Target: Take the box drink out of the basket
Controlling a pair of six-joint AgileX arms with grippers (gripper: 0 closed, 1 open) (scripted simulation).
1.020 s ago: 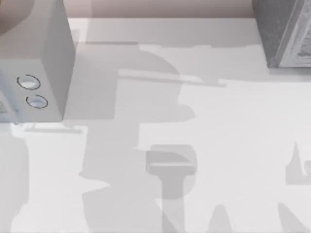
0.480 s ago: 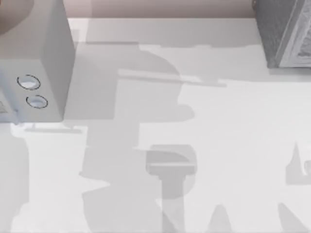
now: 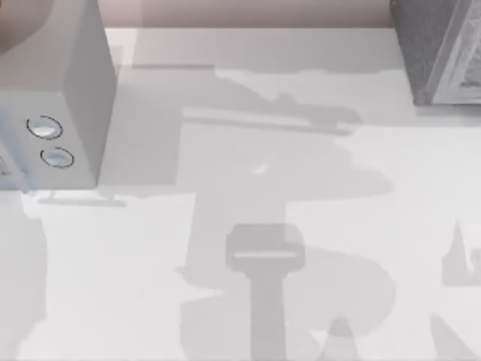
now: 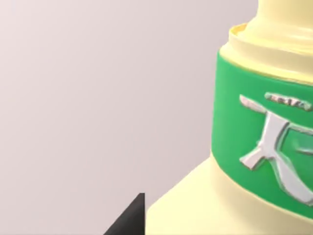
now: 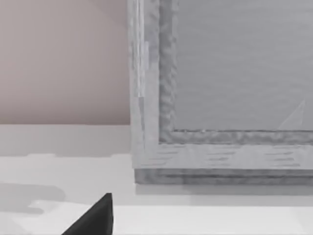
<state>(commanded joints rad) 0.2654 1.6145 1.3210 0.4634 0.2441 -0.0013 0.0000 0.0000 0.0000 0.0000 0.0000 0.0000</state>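
One bottle (image 4: 254, 147), pale yellow with a green label band, sat very close before the left wrist camera, beside a dark fingertip (image 4: 129, 220) of the left gripper; where it stood on the table could not be told. One grey box with a framed front stood at the table's (image 3: 225, 226) far right corner. One grey box (image 3: 52, 90) stood at the left edge.
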